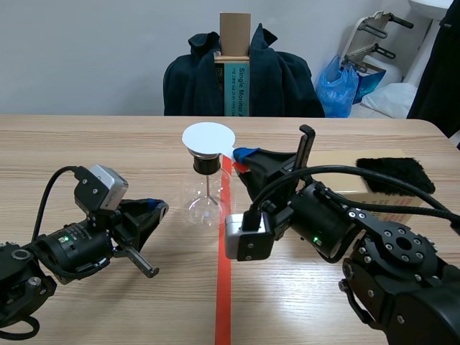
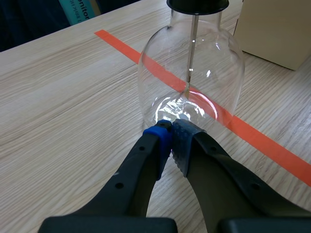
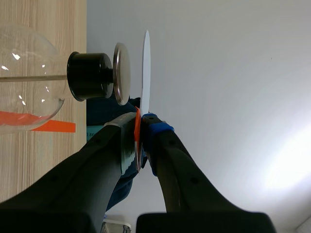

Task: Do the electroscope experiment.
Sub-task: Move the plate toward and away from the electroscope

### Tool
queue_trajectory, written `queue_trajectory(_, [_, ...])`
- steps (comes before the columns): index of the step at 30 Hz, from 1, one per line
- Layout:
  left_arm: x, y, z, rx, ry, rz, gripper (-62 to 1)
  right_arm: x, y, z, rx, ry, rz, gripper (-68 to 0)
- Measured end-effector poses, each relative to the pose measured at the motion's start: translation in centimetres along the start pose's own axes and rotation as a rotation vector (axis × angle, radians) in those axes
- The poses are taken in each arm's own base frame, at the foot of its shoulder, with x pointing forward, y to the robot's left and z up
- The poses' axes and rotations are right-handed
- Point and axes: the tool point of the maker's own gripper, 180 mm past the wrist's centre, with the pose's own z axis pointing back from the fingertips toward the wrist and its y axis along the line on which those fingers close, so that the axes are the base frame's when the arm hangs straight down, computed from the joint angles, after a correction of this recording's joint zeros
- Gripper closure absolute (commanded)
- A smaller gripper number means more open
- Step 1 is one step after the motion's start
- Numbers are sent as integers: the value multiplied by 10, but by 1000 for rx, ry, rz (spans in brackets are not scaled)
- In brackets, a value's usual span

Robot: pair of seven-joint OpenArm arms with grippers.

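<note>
The electroscope is a clear glass flask (image 1: 203, 200) with a black stopper (image 3: 90, 76), a metal top plate (image 3: 121, 73) and a thin rod (image 2: 193, 48) hanging inside. It stands on the red tape line. My right gripper (image 1: 241, 154) is shut on the red tab of a white disc (image 1: 208, 139), holding the disc (image 3: 145, 68) flat just above the top plate with a small gap. My left gripper (image 2: 171, 133) is shut on nothing, its tips at the foot of the flask (image 2: 190, 73) on the near left side.
A cardboard box (image 1: 359, 188) with a black fur cloth (image 1: 394, 175) on it stands right of the flask, behind my right arm. A chair draped with a dark jacket (image 1: 280, 75) is across the table. The box corner (image 2: 277, 29) shows beyond the flask.
</note>
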Motion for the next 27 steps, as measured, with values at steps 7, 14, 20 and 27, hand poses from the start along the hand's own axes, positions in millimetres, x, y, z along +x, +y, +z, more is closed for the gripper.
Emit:
queue_trajectory(7, [0, 0, 0, 0, 0, 0, -27, 0, 0, 0, 0, 0, 0, -8])
queue_trajectory(14, [0, 0, 0, 0, 0, 0, -27, -17, 0, 1, 0, 96, 0, -8])
queue_trajectory(20, [0, 0, 0, 0, 0, 0, -27, -39, 0, 4, 0, 218, 0, -8])
queue_trajectory(27, [0, 0, 0, 0, 0, 0, -27, -64, 0, 12, -1, 361, -3, -8])
